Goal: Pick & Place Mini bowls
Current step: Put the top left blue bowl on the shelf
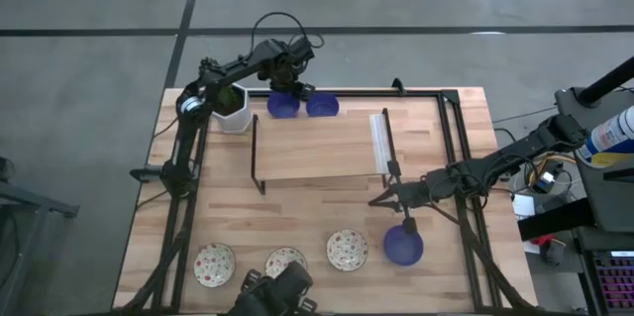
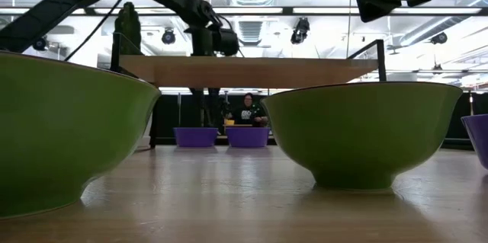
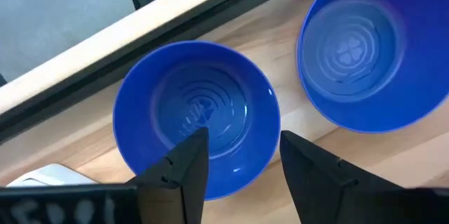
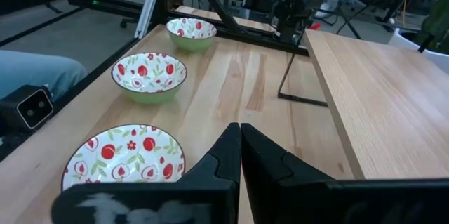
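Two deep blue mini bowls (image 1: 284, 106) (image 1: 322, 106) sit side by side at the table's far edge, also seen in the low view as bowls (image 2: 195, 136) (image 2: 247, 136). My left gripper (image 3: 242, 147) (image 1: 287, 83) hovers over the left one (image 3: 196, 112), open. One finger is above its inside and one outside its rim (image 3: 275, 122), and no touch shows. A third blue bowl (image 1: 403, 245) rests near the right front. Three cream bowls with a red-green pattern (image 1: 214, 262) (image 1: 285, 262) (image 1: 347, 249) line the near edge. My right gripper (image 4: 240, 136) (image 1: 379, 200) is shut and empty, hanging above the table just beyond the third blue bowl.
A raised wooden shelf (image 1: 317, 148) on thin black legs fills the table's middle. A white pot with a green cactus (image 1: 233, 108) stands left of the blue pair. Black frame rails (image 1: 451, 158) run along the right side. A person (image 2: 248, 110) sits in the room beyond.
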Controlling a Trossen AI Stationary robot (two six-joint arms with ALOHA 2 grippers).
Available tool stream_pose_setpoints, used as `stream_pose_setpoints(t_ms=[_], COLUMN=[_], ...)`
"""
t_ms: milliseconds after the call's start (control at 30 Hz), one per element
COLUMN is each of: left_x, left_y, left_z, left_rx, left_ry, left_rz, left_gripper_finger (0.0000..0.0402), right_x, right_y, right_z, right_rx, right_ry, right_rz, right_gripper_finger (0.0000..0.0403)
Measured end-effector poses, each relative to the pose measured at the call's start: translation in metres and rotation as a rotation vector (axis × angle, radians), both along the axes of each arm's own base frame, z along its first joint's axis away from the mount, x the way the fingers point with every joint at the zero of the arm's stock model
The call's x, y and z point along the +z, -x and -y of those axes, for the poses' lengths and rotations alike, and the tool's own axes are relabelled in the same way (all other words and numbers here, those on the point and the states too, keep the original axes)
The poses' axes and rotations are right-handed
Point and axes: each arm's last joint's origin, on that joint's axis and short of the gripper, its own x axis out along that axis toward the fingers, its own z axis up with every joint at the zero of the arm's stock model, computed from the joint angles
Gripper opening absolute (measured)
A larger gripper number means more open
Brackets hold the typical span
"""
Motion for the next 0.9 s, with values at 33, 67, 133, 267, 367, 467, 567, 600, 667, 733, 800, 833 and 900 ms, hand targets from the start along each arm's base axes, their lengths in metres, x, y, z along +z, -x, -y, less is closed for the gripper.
stream_pose_setpoints(t_ms=[33,67,133,267,367,467,567,600,667,733,800,833,900], left_x=[-0.001,-0.002,-0.006,-0.015,-0.022,-0.026,-0.030,-0.031,-0.034,-0.036,-0.039,-0.040,-0.041], left_y=[0.000,0.000,-0.001,-0.002,-0.001,0.000,0.000,0.000,0.000,0.000,0.000,0.000,0.000], left_z=[0.000,0.000,0.001,0.004,0.005,0.006,0.006,0.006,0.006,0.006,0.007,0.007,0.006], left_rx=[0.003,0.003,0.004,-0.024,-0.034,-0.039,-0.040,-0.040,-0.040,-0.040,-0.038,-0.038,-0.038], left_ry=[0.004,0.011,0.024,0.050,0.067,0.080,0.082,0.084,0.085,0.089,0.096,0.097,0.093], left_rz=[-0.001,-0.001,-0.003,-0.007,-0.025,-0.028,-0.027,-0.029,-0.030,-0.025,-0.025,-0.025,-0.018], left_gripper_finger=[0.0169,0.0169,0.0169,0.0169,0.0169,0.0169,0.0169,0.0169,0.0169,0.0169,0.0169,0.0169,0.0169], right_x=[0.000,0.000,0.000,0.000,0.000,0.000,0.000,0.000,0.000,0.000,0.000,0.000,0.000], right_y=[0.000,0.000,0.000,0.000,0.000,0.000,0.000,0.000,0.000,0.000,0.000,0.000,0.000], right_z=[0.000,0.000,0.000,0.000,0.000,0.000,0.000,0.000,0.000,0.000,0.000,0.000,0.000], right_rx=[0.000,0.000,0.000,-0.002,-0.004,-0.004,-0.005,-0.004,-0.005,-0.005,-0.005,-0.005,-0.005], right_ry=[0.000,0.000,0.000,-0.006,-0.015,-0.016,-0.015,-0.016,-0.016,-0.016,-0.016,-0.016,-0.016], right_rz=[0.000,0.000,0.000,-0.001,-0.003,-0.003,-0.003,-0.003,-0.003,-0.003,-0.003,-0.003,-0.003], right_gripper_finger=[0.0008,0.0008,0.0008,0.0008,0.0008,0.0008,0.0008,0.0008,0.0008,0.0008,0.0008,0.0008,0.0008])
